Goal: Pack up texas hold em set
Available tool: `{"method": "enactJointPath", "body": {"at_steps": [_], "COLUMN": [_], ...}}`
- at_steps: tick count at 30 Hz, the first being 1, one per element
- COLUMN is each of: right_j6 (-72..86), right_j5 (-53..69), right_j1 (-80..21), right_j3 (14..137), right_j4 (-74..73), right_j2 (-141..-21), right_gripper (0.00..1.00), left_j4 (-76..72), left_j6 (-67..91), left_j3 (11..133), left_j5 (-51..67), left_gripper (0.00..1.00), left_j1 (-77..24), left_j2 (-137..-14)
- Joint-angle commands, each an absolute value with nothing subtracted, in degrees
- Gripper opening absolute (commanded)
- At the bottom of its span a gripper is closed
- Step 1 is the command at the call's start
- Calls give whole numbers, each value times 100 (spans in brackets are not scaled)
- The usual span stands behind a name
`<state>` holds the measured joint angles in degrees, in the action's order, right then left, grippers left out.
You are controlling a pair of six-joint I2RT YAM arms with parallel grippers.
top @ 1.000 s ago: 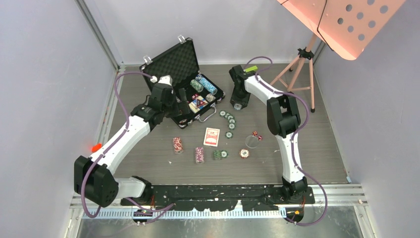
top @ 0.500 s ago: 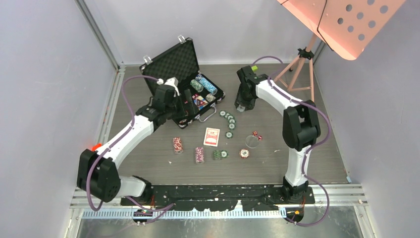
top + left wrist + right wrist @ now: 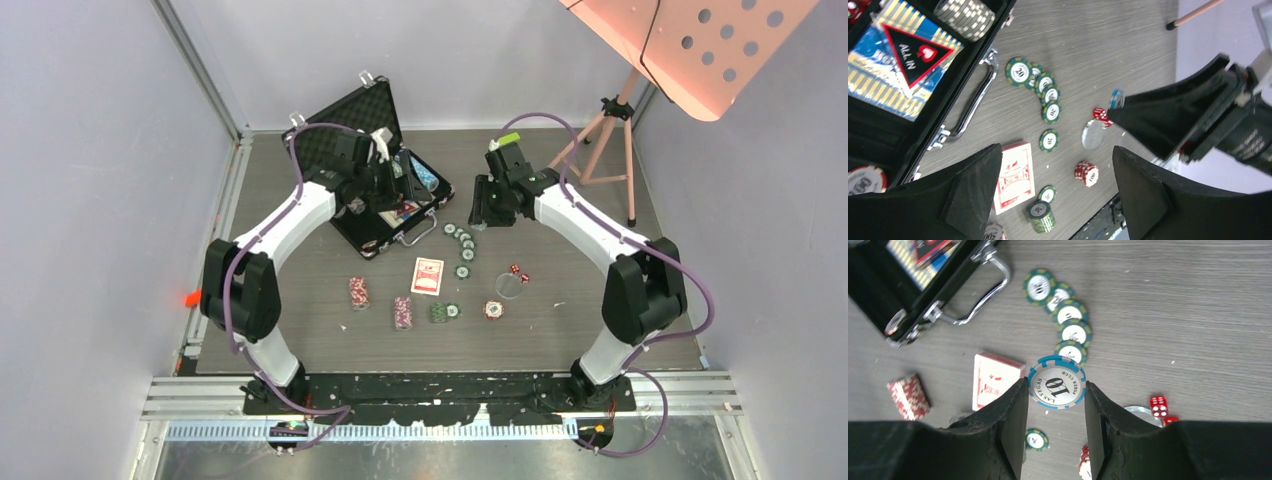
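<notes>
Right pincer clamped on blue-rimmed chip, held above the green chip row. Left pincer fingers wide apart, over the open briefcase. Card deck, chip stacks, red dice loose on bench.

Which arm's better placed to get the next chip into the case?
Right. The right gripper pinches a blue chip beside the open case; the left gripper is open and empty.

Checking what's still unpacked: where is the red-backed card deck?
In the top view the card deck lies mid-table, just near-side of the open briefcase, left of the green chips.
</notes>
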<state>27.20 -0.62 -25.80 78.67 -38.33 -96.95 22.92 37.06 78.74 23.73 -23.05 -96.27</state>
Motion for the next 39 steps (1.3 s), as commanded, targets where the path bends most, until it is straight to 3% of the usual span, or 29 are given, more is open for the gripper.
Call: {"method": "enactJointPath", "body": {"at_steps": [1, 6, 13, 21, 27, 34, 39], "right_j6": [2308, 2171, 2080, 2033, 1984, 1944, 1929], "right_j5": [531, 719, 1479, 1584, 1580, 1614, 1585], "right_j1": [-2781, -3099, -3239, -3268, -3302, -3313, -3313], "right_j3": [7644, 7388, 7135, 7285, 7389, 7423, 7409], "right_j4": [-3293, -2947, -2330, -2242, -2231, -2227, -2216], "right_j2": [-9149, -8891, -8582, -8613, -8639, -8615, -8562], "right_gripper": [1, 1, 1, 1, 1, 1, 1], "left_j4": [2542, 2595, 2308, 2294, 2248, 2305, 2353], "left_j6": [3952, 4209, 4608, 4777, 4825, 4817, 4790], "left_j3": [8381, 8744, 8715, 8662, 8631, 8607, 8579], "left_j5": [3353, 3930, 4521, 4994, 5068, 5118, 5155], "left_gripper": [84, 77, 77, 63, 60, 50, 35], "left_j1": [-2232, -2232, -2247, -2393, -2484, -2549, -2549], "left_j2": [-10032, -10484, -10609, -10767, -10797, -10845, -10856]}}
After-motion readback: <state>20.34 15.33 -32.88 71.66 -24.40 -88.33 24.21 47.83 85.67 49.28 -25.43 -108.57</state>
